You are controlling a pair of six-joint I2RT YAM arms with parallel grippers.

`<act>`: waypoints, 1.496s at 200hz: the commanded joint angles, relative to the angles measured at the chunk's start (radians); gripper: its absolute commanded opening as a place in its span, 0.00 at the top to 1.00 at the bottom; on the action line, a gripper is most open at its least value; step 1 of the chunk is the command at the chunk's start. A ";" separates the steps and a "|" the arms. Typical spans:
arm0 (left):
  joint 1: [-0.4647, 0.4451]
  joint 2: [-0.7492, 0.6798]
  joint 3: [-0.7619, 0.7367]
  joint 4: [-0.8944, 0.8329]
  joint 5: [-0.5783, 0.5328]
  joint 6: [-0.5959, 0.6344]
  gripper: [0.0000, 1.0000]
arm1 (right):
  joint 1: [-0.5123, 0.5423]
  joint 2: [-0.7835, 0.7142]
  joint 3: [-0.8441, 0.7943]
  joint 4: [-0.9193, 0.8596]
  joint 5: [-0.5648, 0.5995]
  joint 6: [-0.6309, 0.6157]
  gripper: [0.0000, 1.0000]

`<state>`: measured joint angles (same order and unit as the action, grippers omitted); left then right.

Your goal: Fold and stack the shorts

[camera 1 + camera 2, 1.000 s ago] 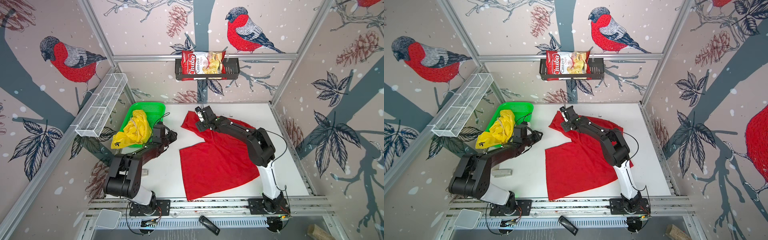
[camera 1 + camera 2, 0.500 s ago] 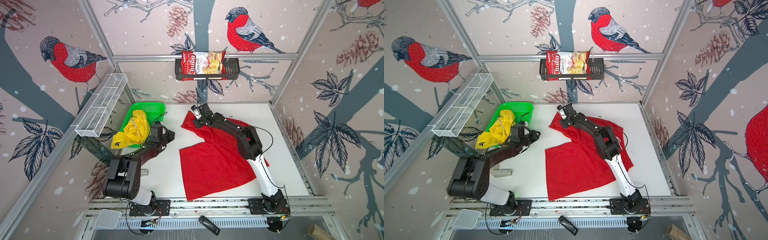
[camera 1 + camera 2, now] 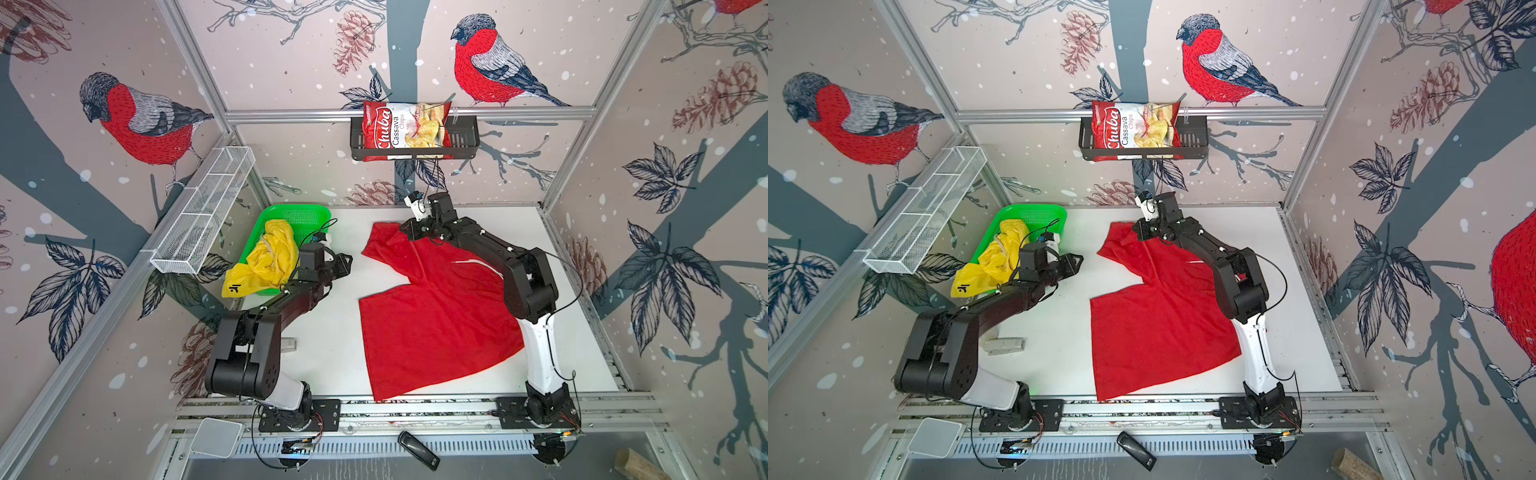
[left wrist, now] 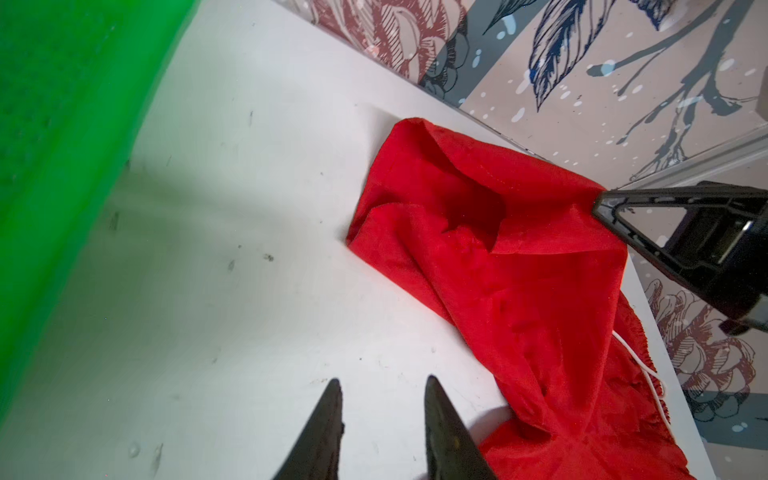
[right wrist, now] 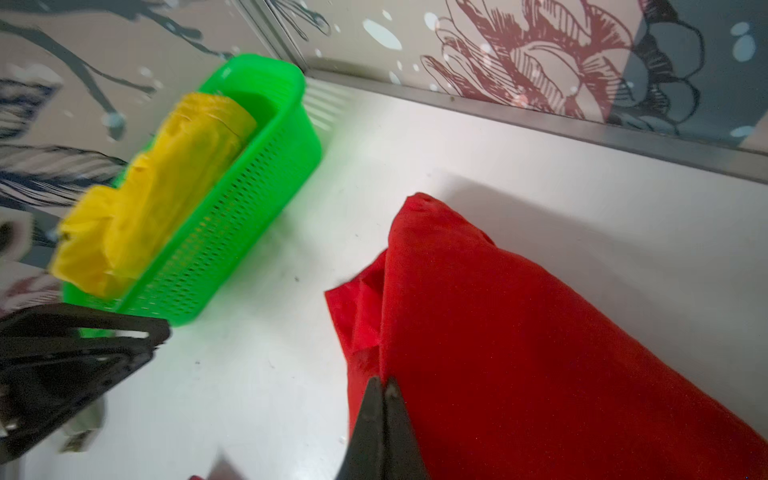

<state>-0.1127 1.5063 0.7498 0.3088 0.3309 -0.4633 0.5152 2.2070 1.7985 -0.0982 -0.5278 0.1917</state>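
White surface [image 3: 332, 365] underneath; plain red cloth shorts [image 3: 436, 324] spread flat right of centre, far corner raised; green perforated plastic basket [image 3: 316, 216] at far left, bright yellow cloth shorts [image 3: 266, 262] crumpled inside, spilling over near rim; right fingers [image 5: 383, 395] clenched on that raised red corner; left fingers [image 3: 344, 262] parted, empty, above bare surface between basket and red pair

Blur smears the green plastic basket [image 5: 232, 224] and the bright yellow cloth shorts [image 5: 137, 216] in the right wrist view. In both top views the right arm [image 3: 494, 251] hides part of the plain red cloth shorts [image 3: 432, 328], and the yellow pair's black mark [image 3: 235, 287] is too small to read.
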 commanded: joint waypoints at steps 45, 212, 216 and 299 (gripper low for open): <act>-0.034 0.124 0.167 0.024 0.194 0.485 0.55 | -0.033 -0.031 -0.061 0.253 -0.304 0.308 0.99; -0.133 0.500 0.460 0.220 0.409 0.704 0.46 | -0.060 -0.064 -0.088 0.262 -0.336 0.315 0.99; -0.134 0.505 0.462 0.229 0.414 0.699 0.46 | -0.060 -0.064 -0.088 0.262 -0.336 0.316 0.99; -0.133 0.473 0.514 0.068 0.441 0.728 0.99 | -0.083 -0.064 -0.087 0.209 -0.235 0.271 0.74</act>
<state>-0.2462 2.0296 1.2644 0.4793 0.7635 0.2359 0.4480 2.1513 1.7100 0.1230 -0.8391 0.5022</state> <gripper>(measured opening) 0.059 0.102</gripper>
